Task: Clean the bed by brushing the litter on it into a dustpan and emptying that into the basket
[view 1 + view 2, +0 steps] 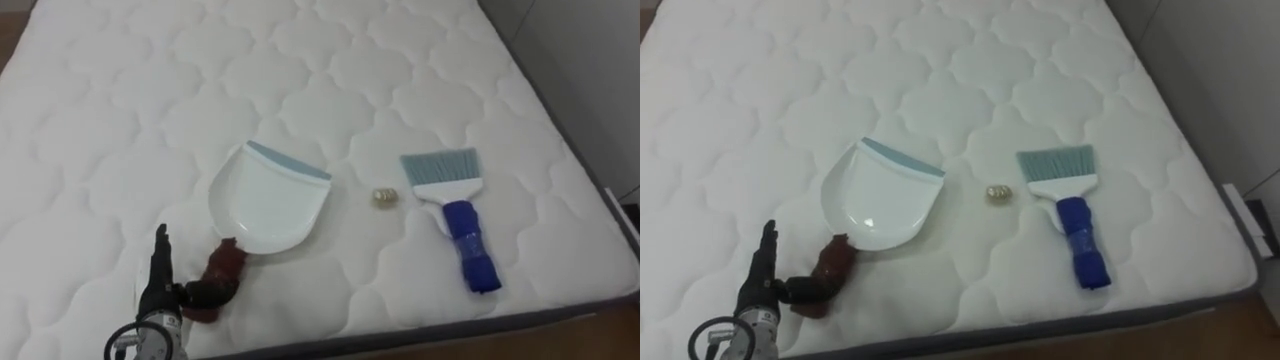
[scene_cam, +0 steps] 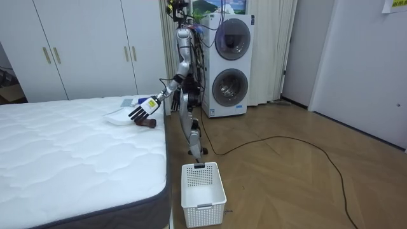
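On the white quilted mattress (image 1: 300,70) lies a white dustpan (image 1: 268,205) with a pale blue lip and a reddish-brown handle (image 1: 222,270) pointing toward the near edge. A small crumpled golden scrap (image 1: 384,197) rests between the pan and a hand brush (image 1: 455,195), which has pale blue bristles and a blue handle. My left hand (image 1: 158,285) stands edge-on just left of the pan's handle, fingers straight, thumb touching the handle's end. The room view has that hand (image 2: 143,110) spread open over the bed's corner.
The mattress's near edge (image 1: 420,330) runs along the bottom, its right edge (image 1: 600,190) showing a grey side band. A white laundry basket (image 2: 203,186) sits on the wood floor at the bed's side. Stacked washing machines (image 2: 229,63) and wardrobes (image 2: 82,44) stand behind.
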`<state>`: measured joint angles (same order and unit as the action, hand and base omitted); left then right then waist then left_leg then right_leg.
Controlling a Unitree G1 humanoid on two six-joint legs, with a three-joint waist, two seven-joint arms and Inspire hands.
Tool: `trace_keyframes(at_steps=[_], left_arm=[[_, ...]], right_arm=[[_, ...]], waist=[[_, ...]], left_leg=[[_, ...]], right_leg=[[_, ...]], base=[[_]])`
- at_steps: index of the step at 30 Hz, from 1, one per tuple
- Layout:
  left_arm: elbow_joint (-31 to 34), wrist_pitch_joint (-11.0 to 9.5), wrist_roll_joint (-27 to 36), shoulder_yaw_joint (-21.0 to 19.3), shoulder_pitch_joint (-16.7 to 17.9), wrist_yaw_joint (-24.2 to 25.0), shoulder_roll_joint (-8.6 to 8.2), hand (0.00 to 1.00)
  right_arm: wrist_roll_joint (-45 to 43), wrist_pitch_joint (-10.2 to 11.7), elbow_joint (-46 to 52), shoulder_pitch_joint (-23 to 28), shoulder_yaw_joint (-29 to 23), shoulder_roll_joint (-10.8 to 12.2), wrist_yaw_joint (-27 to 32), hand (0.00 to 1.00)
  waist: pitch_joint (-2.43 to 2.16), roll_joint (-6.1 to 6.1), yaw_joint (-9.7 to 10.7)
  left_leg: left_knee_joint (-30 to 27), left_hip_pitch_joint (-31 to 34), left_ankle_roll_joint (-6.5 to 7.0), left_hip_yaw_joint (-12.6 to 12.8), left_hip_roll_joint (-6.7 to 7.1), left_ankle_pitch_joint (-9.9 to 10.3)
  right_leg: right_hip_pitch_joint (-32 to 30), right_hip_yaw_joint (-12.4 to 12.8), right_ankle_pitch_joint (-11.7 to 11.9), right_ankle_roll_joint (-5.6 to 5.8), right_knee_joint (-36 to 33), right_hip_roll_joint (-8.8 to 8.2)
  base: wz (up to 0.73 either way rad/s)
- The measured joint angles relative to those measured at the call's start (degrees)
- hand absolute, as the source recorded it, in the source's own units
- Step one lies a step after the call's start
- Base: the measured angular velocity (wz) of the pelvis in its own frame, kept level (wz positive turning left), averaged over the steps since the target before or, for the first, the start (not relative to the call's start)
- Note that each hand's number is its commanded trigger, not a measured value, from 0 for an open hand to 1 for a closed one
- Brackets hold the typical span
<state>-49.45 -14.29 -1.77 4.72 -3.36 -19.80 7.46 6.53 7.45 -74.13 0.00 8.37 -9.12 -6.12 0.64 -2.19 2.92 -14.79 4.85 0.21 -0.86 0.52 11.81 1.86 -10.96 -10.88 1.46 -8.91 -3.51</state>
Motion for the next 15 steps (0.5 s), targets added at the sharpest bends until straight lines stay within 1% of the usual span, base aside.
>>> trace_keyframes(at_steps=[3,8,11,15], left_arm=[[-1.68,0.00,0.00,0.01,-0.93,0.04,0.00,0.00],[-2.41,0.00,-0.05,0.02,-1.49,0.07,-0.21,0.00],[-2.43,0.00,-0.10,0.02,-3.08,-0.02,-0.31,0.00],[-2.44,-0.05,-0.12,0.02,-5.83,-1.16,-0.31,0.00]], right_arm=[[0.03,0.05,-0.05,-0.06,0.52,0.00,0.05,0.00],[0.03,0.04,-0.27,-0.74,1.79,0.00,0.12,0.00],[0.05,0.06,-1.08,-1.39,2.35,-0.05,0.11,0.00],[0.07,0.06,-1.49,-2.30,2.68,-0.11,0.09,0.00]], waist=[[-0.09,-0.21,0.04],[0.02,-0.42,0.12],[0.08,-0.36,0.13],[0.54,0.29,0.56]], left_leg=[[0.01,0.57,0.00,0.06,-0.02,0.00],[0.03,0.81,0.00,0.48,-0.09,0.00],[-0.19,1.54,0.00,0.50,-0.13,0.00],[-0.70,2.72,0.02,0.35,-0.14,-0.03]], right_leg=[[-0.64,0.00,0.00,0.00,-0.01,0.00],[-0.90,0.07,0.00,0.00,0.02,0.01],[-1.79,0.01,0.00,0.00,-0.06,0.04],[-2.68,-0.08,0.02,-0.04,-0.59,0.06]], base=[[0.00],[0.00],[0.00],[0.01]])
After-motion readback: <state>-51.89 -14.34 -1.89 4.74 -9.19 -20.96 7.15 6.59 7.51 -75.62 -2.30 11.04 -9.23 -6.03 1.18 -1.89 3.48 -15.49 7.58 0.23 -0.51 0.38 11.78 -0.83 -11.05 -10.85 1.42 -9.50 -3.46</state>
